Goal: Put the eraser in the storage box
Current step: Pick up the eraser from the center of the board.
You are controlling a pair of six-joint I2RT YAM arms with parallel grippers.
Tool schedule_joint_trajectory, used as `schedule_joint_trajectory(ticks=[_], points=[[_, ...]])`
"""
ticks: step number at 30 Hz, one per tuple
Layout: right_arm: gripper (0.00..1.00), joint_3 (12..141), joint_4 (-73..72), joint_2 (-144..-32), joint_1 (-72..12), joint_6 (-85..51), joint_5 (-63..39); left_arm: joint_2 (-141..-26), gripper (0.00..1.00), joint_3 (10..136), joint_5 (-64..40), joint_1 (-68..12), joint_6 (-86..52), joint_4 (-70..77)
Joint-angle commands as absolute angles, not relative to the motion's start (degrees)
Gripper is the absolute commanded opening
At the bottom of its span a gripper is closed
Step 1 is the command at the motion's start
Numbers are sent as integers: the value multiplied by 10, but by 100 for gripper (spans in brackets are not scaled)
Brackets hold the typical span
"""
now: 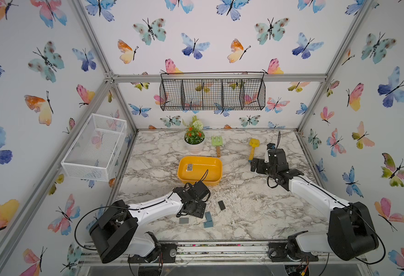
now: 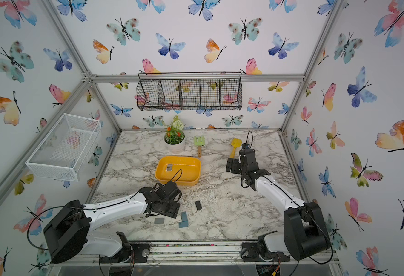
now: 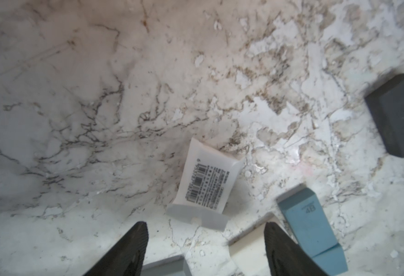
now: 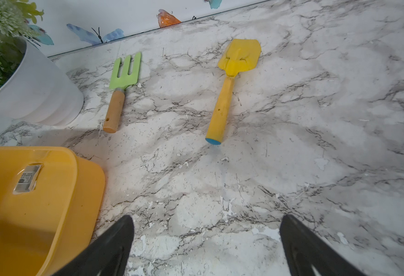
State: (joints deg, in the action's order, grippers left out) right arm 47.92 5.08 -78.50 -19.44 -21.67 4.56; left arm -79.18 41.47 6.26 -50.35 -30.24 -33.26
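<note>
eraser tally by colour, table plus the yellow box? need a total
Wrapped white erasers: 2, the second one in the storage box
Cream eraser: 1
Blue erasers: 2
Dark eraser: 1
Grey eraser: 1
Total: 7

Your left arm (image 1: 155, 207) and right arm (image 1: 313, 190) have white link shells, black joint housings and a thin black cable looping along each. The left gripper (image 3: 205, 224) carries black, tapered, textured fingers (image 3: 126, 251).
</note>
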Motion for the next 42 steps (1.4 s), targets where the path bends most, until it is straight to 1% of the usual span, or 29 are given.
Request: schedule_joint_trajectory(ticks=[1, 9, 14, 17, 25, 30, 42], points=[[98, 473, 49, -780, -194, -222, 44, -818, 76, 413, 85, -495, -292, -298], [98, 477, 56, -773, -194, -216, 54, -853, 73, 408, 63, -452, -257, -272], [98, 477, 57, -776, -194, -215, 55, -877, 63, 413, 44, -446, -242, -267], [98, 477, 57, -777, -194, -215, 57, -877, 50, 411, 34, -445, -243, -269], [98, 476, 56, -780, -194, -215, 56, -883, 39, 404, 19, -445, -255, -274], [98, 475, 55, -780, -194, -215, 57, -872, 31, 414, 40, -445, -261, -289], [98, 473, 56, -787, -194, -216, 64, -810, 30, 497, 65, -445, -247, -375]])
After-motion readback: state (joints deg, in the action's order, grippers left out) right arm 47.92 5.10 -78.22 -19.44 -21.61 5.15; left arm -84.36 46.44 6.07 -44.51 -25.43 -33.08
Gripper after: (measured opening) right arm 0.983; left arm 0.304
